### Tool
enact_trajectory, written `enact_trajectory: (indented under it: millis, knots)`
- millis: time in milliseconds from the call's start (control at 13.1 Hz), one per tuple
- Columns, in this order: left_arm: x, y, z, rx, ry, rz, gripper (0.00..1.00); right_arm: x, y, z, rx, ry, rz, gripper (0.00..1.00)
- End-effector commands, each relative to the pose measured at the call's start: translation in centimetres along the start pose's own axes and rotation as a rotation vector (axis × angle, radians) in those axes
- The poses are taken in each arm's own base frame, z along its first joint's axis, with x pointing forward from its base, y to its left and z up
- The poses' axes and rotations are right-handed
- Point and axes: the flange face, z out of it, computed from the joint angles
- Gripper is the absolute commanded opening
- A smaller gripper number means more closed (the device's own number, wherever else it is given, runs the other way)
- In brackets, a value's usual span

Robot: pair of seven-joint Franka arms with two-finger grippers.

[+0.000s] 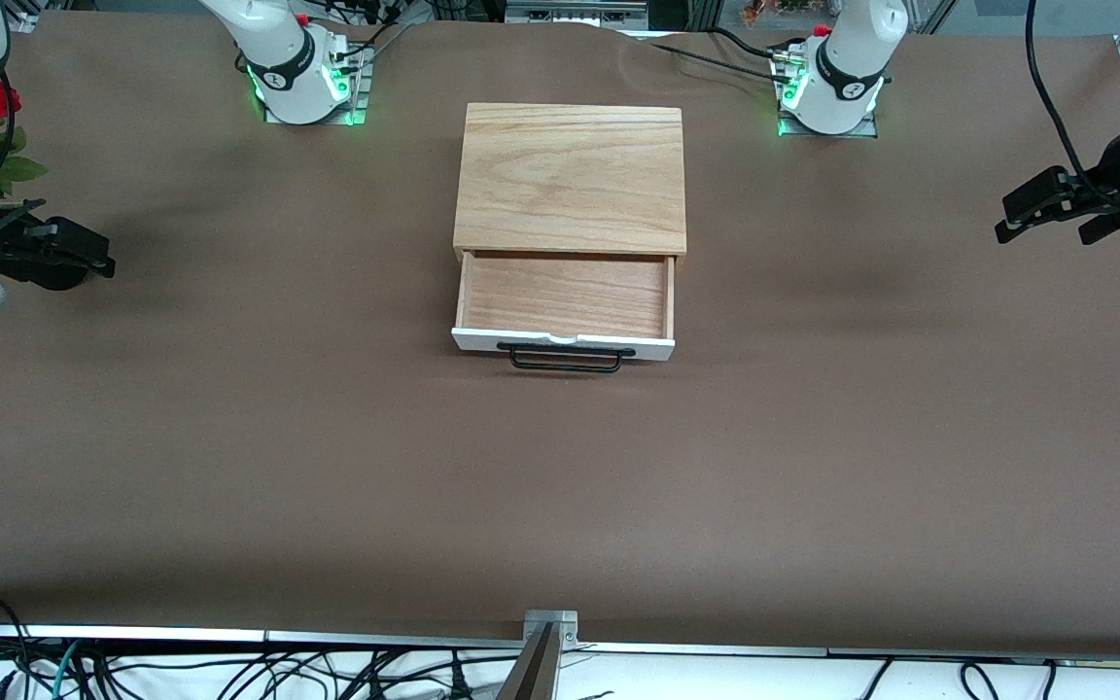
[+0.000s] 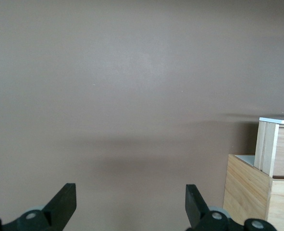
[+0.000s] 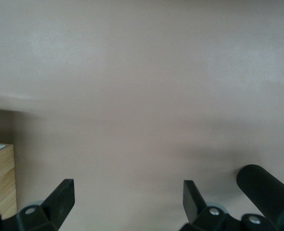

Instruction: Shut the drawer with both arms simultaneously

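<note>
Drawer pulled out of box, mid-bench. Left gripper and right gripper hang over bench ends, fingers spread, empty. Approach not begun; next, both must reach white front panel and push together.

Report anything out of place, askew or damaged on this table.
Nothing looks damaged or spilled. The drawer stands pulled out of the wooden box, empty, its handle facing the front camera. The left tool and right tool hang open over bare table at opposite ends, away from the drawer.
</note>
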Motion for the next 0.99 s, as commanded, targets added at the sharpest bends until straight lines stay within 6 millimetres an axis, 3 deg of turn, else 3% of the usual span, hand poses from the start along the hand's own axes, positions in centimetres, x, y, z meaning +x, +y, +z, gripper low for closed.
enact_trajectory:
  millis: [0,306,611,764,917]
  knots:
    - [0.1,0.2,-0.8,-0.016,0.009,-0.007,1.00,0.4,0.1,-0.4,0.015,0.006,0.014,1.00]
    - [0.1,0.2,-0.8,-0.016,0.009,-0.007,1.00,0.7,-0.7,0.0,0.019,0.001,0.008,1.00]
    - [0.2,0.7,-0.4,-0.018,0.003,0.010,1.00,2.0,-5.2,2.0,0.070,-0.023,-0.057,1.00]
    - [0.5,2.3,0.3,-0.023,-0.007,0.040,1.00,3.0,-6.6,3.2,0.135,-0.015,-0.065,1.00]
    - [1.1,3.6,1.5,-0.069,-0.021,0.054,1.00,4.2,-10.6,5.5,0.141,-0.029,-0.121,1.00]
